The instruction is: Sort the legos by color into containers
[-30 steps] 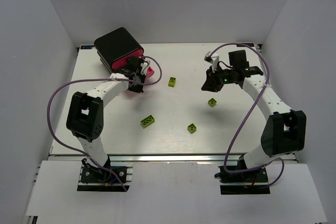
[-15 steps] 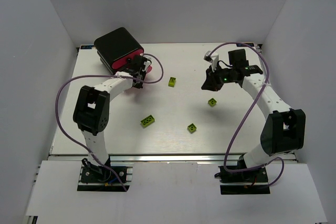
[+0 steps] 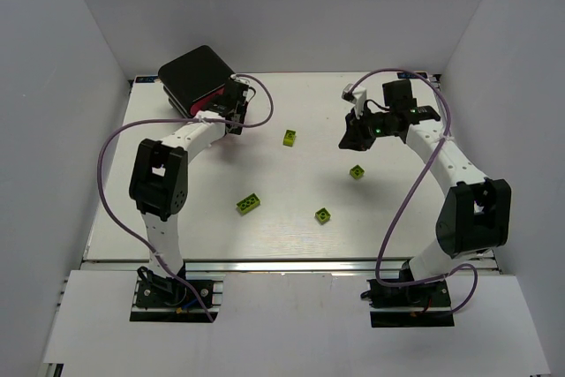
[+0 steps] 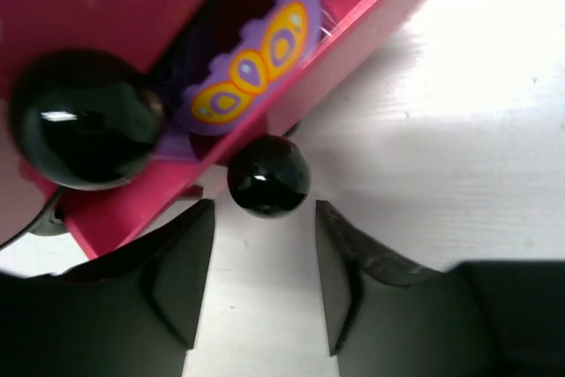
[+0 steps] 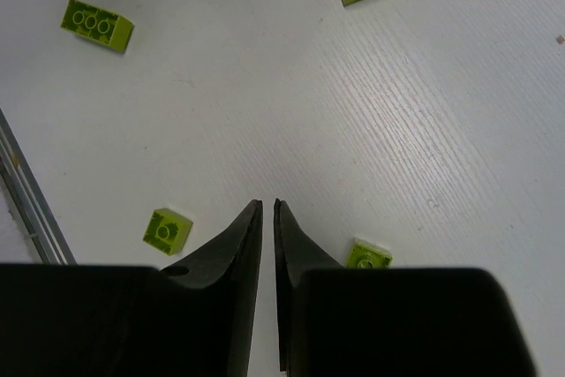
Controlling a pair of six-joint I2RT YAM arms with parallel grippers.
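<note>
Two spread fingers (image 4: 177,280) of the left gripper (image 4: 264,211) flank a small black knob (image 4: 267,176) on a pink drawer (image 4: 353,24); contact is unclear (the top view shows only a pink sliver at the black cabinet (image 3: 194,72)). Right gripper (image 5: 267,205) has its fingers nearly pressed together, empty, over the table (image 5: 459,130). Four lime legos (image 3: 290,137) lie loose there, and one (image 5: 369,256) is partly cut off by the gripper body.
</note>
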